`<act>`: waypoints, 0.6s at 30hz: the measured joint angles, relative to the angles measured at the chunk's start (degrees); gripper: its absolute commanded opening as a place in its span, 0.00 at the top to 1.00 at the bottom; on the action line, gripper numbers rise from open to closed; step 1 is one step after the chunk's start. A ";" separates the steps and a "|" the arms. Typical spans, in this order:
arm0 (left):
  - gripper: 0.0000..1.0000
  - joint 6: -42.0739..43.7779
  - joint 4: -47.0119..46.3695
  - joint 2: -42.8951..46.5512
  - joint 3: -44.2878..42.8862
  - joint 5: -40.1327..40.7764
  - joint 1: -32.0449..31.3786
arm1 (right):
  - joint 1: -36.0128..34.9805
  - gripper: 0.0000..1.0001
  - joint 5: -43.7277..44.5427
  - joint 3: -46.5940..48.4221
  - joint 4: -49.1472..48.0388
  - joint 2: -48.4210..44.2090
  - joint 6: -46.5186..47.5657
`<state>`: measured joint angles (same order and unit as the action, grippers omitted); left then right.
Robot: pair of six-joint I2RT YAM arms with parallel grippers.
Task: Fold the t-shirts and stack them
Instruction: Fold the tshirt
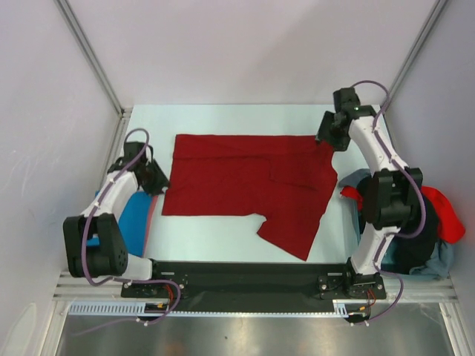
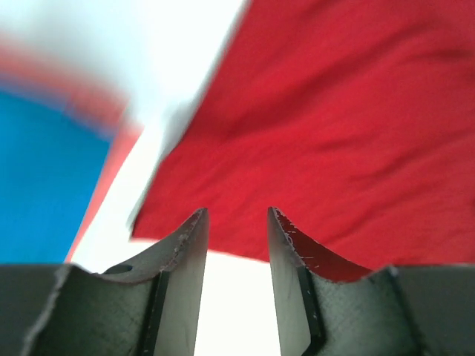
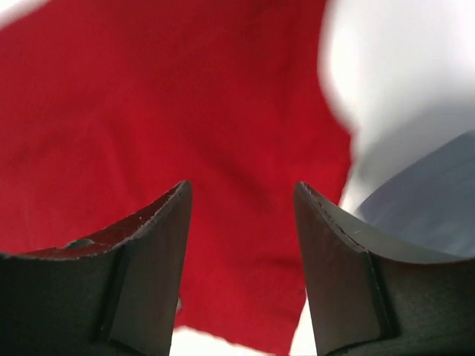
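- The dark red shirt [image 1: 237, 178] lies spread in the middle of the bench [image 1: 208, 241], with one part sticking out toward the near side.
- The left hand [image 2: 235, 222] is just at the shirt's left edge, its fingers apart, holding nothing.
- The right hand [image 3: 241, 194] is over the far right corner, wide open and empty.
- It looks like the fold is partway done. Next, each hand must pinch an edge and carry it across.
- A blue shirt [image 1: 133, 215] lies at the left, and a pile of shirts [image 1: 445, 219] at the right.

Plain white walls [image 1: 245, 44] are closing in the left, far and right sides, metal posts [image 1: 90, 55] rising at both far corners. A pale table [image 1: 215, 239] is sitting under soft even light, a black strip [image 1: 245, 278] running along its near edge.
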<state>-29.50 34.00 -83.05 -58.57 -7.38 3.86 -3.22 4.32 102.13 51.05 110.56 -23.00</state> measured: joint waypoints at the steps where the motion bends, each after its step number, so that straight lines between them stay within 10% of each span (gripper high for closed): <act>1: 0.58 -0.87 0.52 1.62 2.93 1.07 0.00 | -1.70 0.38 -0.42 -2.45 -0.39 -2.54 0.35; 18: 0.55 -13.00 -2.71 1.01 16.92 8.98 0.02 | -9.11 0.37 -14.93 -40.06 -4.85 -32.74 0.50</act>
<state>-42.50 31.29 -82.04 -41.65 1.61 3.88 -12.34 -10.61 62.06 46.19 77.82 -22.50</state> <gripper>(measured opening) 0.442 0.623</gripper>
